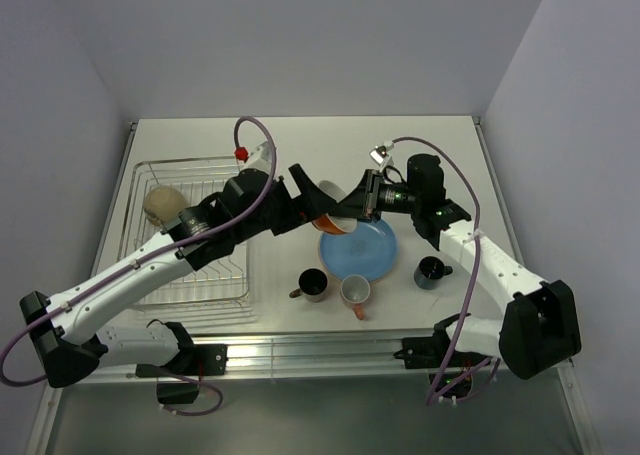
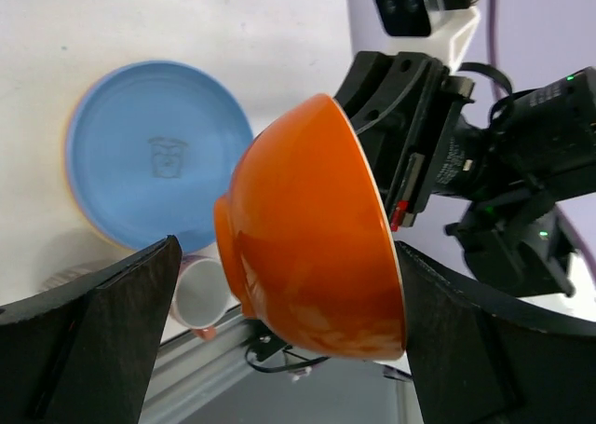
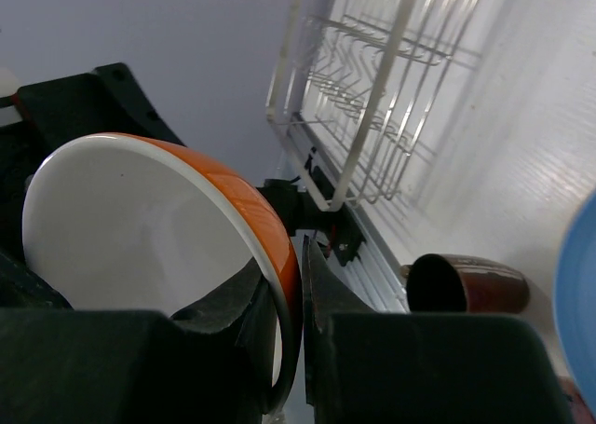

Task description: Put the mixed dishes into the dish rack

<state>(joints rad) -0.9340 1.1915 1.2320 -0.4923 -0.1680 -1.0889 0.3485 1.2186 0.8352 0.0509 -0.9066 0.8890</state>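
Observation:
The cream bowl with orange outside (image 1: 328,221) hangs tilted above the table's middle, over the far edge of the blue plate (image 1: 358,249). My right gripper (image 1: 346,211) is shut on its rim; in the right wrist view the gripper (image 3: 300,247) pinches the bowl's edge (image 3: 140,219). My left gripper (image 1: 310,197) is wide open around the same bowl (image 2: 307,238), its fingers (image 2: 130,303) either side of it. The dish rack (image 1: 190,265) stands at the left with a cream bowl (image 1: 163,205) in it. I cannot make out the lilac and tan plates.
A dark brown mug (image 1: 312,284), a pinkish-orange mug (image 1: 355,293) and a dark blue mug (image 1: 432,272) stand near the front edge by the blue plate. The metal rail (image 1: 320,350) runs along the table's near edge.

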